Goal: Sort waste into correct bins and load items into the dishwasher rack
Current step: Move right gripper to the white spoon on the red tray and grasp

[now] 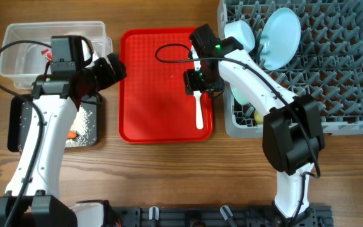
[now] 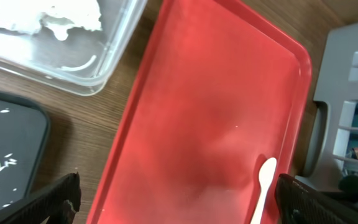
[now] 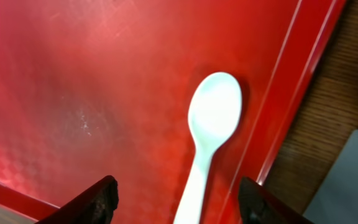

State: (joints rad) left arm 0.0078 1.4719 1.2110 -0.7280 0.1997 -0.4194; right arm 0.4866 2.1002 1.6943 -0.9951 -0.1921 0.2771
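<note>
Nearly done: plate and bowl stand in the rack, only the spoon waits on the tray, both arms' jaws apart.

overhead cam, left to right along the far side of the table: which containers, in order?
clear plastic tub → red serving tray → grey dishwasher rack
</note>
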